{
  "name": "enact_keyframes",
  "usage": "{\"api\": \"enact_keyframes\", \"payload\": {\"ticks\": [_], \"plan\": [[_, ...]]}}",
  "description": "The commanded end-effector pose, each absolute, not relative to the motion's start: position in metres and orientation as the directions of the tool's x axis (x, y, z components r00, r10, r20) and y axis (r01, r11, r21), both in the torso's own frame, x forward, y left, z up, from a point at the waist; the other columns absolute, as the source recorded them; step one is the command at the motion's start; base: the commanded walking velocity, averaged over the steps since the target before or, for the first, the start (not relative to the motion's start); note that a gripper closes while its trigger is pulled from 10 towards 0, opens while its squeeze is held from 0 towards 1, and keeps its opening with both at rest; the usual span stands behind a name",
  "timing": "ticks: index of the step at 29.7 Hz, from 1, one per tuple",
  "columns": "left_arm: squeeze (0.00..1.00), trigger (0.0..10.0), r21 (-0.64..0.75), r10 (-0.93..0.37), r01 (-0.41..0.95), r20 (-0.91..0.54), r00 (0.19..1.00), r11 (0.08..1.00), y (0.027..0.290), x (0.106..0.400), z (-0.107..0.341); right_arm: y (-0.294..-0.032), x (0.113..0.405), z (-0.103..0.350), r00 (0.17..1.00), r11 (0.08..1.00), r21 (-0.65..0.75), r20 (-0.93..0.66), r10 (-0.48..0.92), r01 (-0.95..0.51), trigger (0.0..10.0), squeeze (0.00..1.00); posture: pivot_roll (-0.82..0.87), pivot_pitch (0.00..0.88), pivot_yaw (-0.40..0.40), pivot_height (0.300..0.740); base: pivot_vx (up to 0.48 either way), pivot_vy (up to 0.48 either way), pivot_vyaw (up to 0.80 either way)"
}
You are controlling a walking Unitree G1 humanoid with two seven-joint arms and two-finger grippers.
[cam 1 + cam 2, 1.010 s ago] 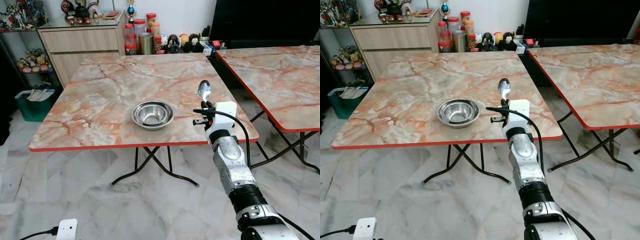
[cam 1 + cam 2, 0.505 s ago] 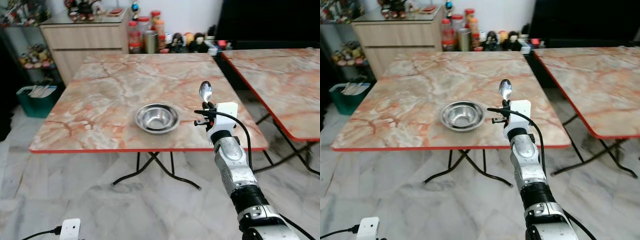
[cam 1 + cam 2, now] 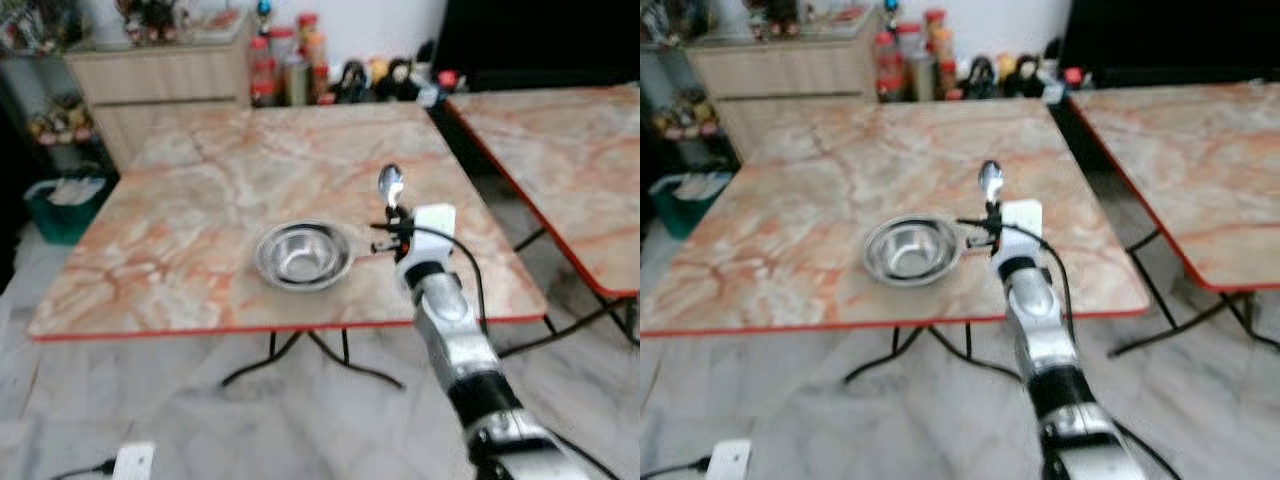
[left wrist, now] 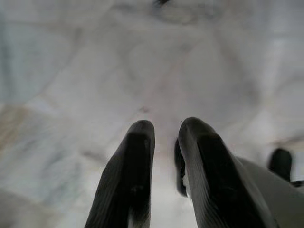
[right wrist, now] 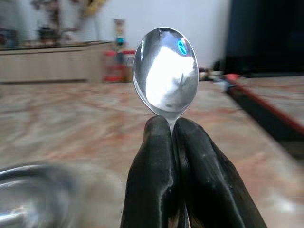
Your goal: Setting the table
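The right gripper is clamped on a metal spoon, with the two black fingers pressed together on the neck of the handle, just below the bowl of the spoon. The spoon is held upright, its bowl pointing up above the fingertips. In the head views, which are blurred, the right arm is stretched forward and upward from the lower right, and the spoon is carried over the near right part of the marble-patterned table, to the right of a steel bowl that stands on the tabletop near the front edge. Gripper and bowl are apart. A second marble-patterned table stands further right.

The left gripper hangs over pale marble floor, with a narrow gap seen between its fingers and nothing between them.
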State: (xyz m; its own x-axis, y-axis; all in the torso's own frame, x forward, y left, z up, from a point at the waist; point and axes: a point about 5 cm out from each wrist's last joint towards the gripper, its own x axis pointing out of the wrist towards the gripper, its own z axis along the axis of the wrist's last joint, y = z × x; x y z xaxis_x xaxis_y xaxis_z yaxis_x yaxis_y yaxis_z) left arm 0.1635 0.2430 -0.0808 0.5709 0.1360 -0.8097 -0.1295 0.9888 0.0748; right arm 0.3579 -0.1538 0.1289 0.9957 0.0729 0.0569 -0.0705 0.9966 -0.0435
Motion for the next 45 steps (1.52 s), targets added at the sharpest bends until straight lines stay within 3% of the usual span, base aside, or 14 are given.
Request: {"api": "enact_keyframes", "payload": {"ticks": [1, 31, 39, 45], "plan": [[0.0, 10.0, 0.103, 0.166, -0.144, -0.824, 0.542, 0.984, 0.254, 0.154, -0.082, -0.135, 0.361, 0.136, 0.989, 0.992, -0.031, 0.079, 0.123, -0.121, 10.0, 0.0, 0.02, 0.0, 0.012, 0.74, 0.322, 0.0, 0.0], [0.0, 10.0, 0.104, 0.164, -0.14, -0.827, 0.538, 0.985, 0.25, 0.155, -0.083, -0.134, 0.358, 0.121, 0.992, 0.992, -0.011, -0.014, 0.128, -0.128, 10.0, 0.0, 0.02, 0.0, 0.007, 0.74, 0.315, 0.0, 0.0], [0.0, 10.0, 0.107, 0.166, -0.139, -0.827, 0.537, 0.984, 0.251, 0.156, -0.082, -0.137, 0.358, 0.097, 0.975, 0.996, -0.011, -0.207, 0.081, -0.085, 10.0, 0.0, 0.02, 0.0, 0.004, 0.74, 0.0, 0.0, 0.0], [0.0, 10.0, 0.107, 0.167, -0.142, -0.827, 0.536, 0.984, 0.254, 0.155, -0.082, -0.132, 0.357, 0.087, 0.945, 0.996, 0.071, -0.318, 0.078, -0.059, 10.0, 0.0, 0.03, 0.0, -0.001, 0.74, 0.0, 0.0, 0.0]]}}
